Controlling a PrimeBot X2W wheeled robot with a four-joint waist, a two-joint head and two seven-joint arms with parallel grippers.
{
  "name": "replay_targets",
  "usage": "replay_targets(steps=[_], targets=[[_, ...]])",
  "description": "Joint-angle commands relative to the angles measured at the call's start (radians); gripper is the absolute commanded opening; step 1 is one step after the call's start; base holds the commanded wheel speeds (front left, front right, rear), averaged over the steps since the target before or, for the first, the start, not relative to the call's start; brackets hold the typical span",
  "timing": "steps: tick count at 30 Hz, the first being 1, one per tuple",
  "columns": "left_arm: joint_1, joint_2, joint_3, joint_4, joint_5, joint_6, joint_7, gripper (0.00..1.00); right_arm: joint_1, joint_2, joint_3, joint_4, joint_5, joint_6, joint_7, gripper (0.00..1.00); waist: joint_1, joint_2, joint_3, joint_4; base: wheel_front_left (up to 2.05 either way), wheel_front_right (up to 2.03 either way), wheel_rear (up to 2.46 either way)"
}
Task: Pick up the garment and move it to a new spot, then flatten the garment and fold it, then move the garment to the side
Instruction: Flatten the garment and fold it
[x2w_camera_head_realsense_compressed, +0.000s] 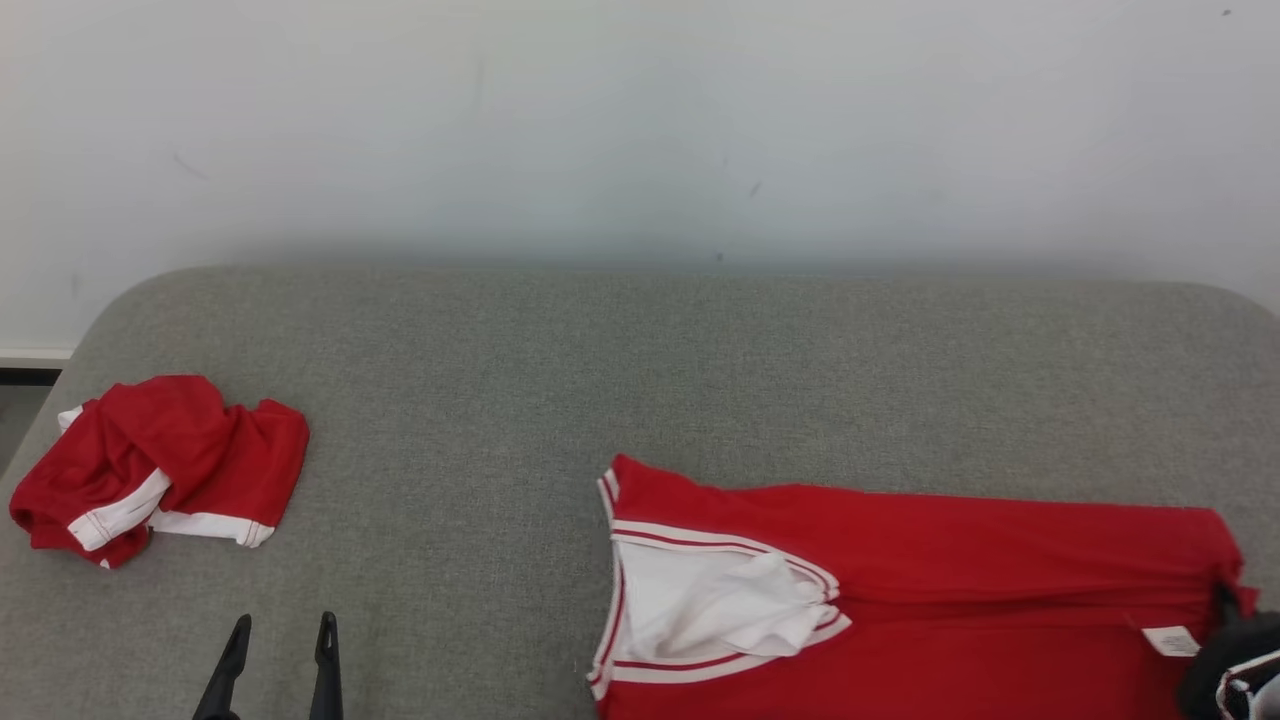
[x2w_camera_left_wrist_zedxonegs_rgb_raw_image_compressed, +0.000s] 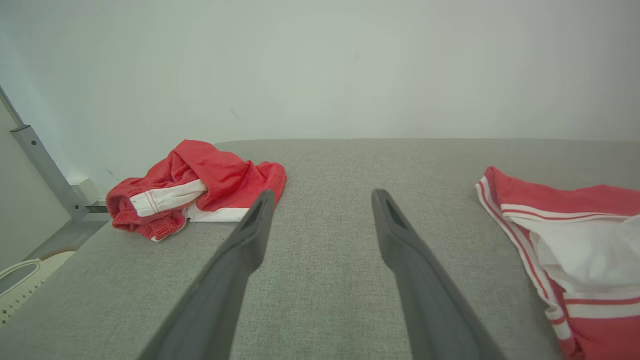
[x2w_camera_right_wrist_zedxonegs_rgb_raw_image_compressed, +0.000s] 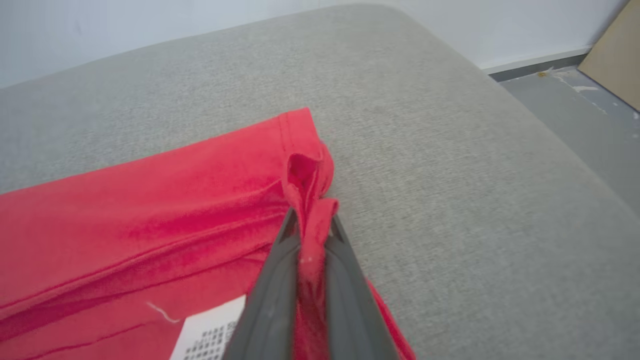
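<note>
The garment (x2w_camera_head_realsense_compressed: 930, 570) is a red shirt with white striped trim, spread across the grey cushion at the lower right; its white-lined neck opening (x2w_camera_head_realsense_compressed: 710, 605) faces left. The left wrist view catches its trimmed edge (x2w_camera_left_wrist_zedxonegs_rgb_raw_image_compressed: 565, 240) at the right. My right gripper (x2w_camera_right_wrist_zedxonegs_rgb_raw_image_compressed: 311, 225) is shut on a pinched fold of the garment's red hem (x2w_camera_right_wrist_zedxonegs_rgb_raw_image_compressed: 305, 175), with a white care label (x2w_camera_right_wrist_zedxonegs_rgb_raw_image_compressed: 210, 335) just beside the fingers. In the head view that gripper (x2w_camera_head_realsense_compressed: 1222, 600) sits at the shirt's right end. My left gripper (x2w_camera_head_realsense_compressed: 282, 632) stands open over bare cushion, fingers (x2w_camera_left_wrist_zedxonegs_rgb_raw_image_compressed: 252, 235) apart, holding nothing.
A second red garment with white bands (x2w_camera_head_realsense_compressed: 160, 465) lies crumpled at the cushion's left edge, ahead and left of my left gripper (x2w_camera_left_wrist_zedxonegs_rgb_raw_image_compressed: 322, 200). The grey cushion (x2w_camera_head_realsense_compressed: 640, 370) backs onto a white wall. Grey floor (x2w_camera_right_wrist_zedxonegs_rgb_raw_image_compressed: 590, 115) drops off beyond the cushion's right edge.
</note>
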Motion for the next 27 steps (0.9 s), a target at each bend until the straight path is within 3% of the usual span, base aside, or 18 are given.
replay_targets(steps=[1,7,11,21,27], targets=[[-0.008,0.004,0.000,0.010,0.014,-0.006,-0.003,1.00,-0.007,-0.028,-0.012,-0.002,0.011,-0.002,-0.011,0.00,-0.0001,0.0000,-0.004,-0.007,0.00,0.00,0.00],[-0.001,-0.002,0.014,0.028,0.022,-0.008,-0.003,1.00,-0.002,-0.067,-0.037,-0.051,0.041,-0.002,-0.023,0.00,-0.0001,0.0000,-0.016,-0.023,0.00,0.00,0.00],[0.018,-0.010,0.032,0.036,0.018,-0.011,-0.003,1.00,-0.003,-0.050,-0.016,-0.145,0.061,-0.002,-0.026,0.00,-0.0001,0.0000,-0.029,-0.038,0.00,0.00,0.00],[0.020,-0.034,0.045,0.045,0.027,-0.022,-0.003,1.00,0.059,0.082,0.136,-0.532,0.184,-0.002,0.097,0.00,-0.0001,0.0000,-0.046,-0.036,0.00,0.00,0.00],[-0.006,-0.050,0.034,0.056,0.036,-0.031,-0.003,1.00,0.102,0.140,0.220,-0.697,0.176,-0.002,0.162,0.00,-0.0001,0.0000,-0.041,-0.011,0.00,0.00,0.00]])
